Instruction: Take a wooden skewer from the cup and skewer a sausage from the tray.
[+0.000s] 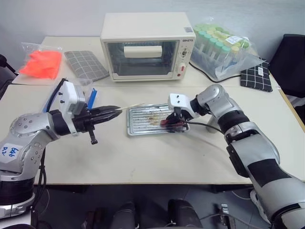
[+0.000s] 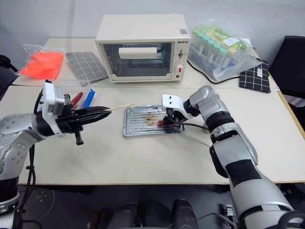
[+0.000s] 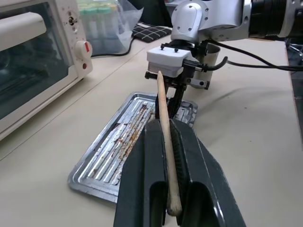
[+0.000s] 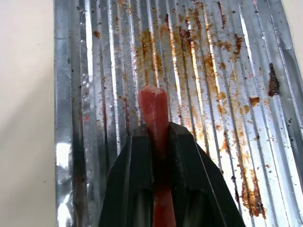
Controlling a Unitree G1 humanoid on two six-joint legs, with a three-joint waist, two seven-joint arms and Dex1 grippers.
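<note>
Beige table (image 1: 143, 162); right fingers (image 4: 158, 137) clamp sausage (image 4: 154, 109) over greasy tray (image 1: 138, 128); left fingers (image 3: 170, 142) pinch wooden skewer (image 3: 163, 113)

Brand lettering in dark capitals on the upper right corner of the toaster oven (image 1: 147, 45) front, above its control knobs; too small to spell out with certainty. Small square label on the oven's top surface near the right front corner, print illegible. Blue handwritten digits on a white sticker (image 1: 9, 151) on the left forearm, apparently including "99", otherwise unclear. White tag with faint print on the black checked mat (image 1: 257, 76) at the right rear of the bench (image 1: 143, 162), unreadable. No legible marks on the green-capped tubes (image 1: 219, 45), nor on the ribbed tray (image 4: 85, 94).
</note>
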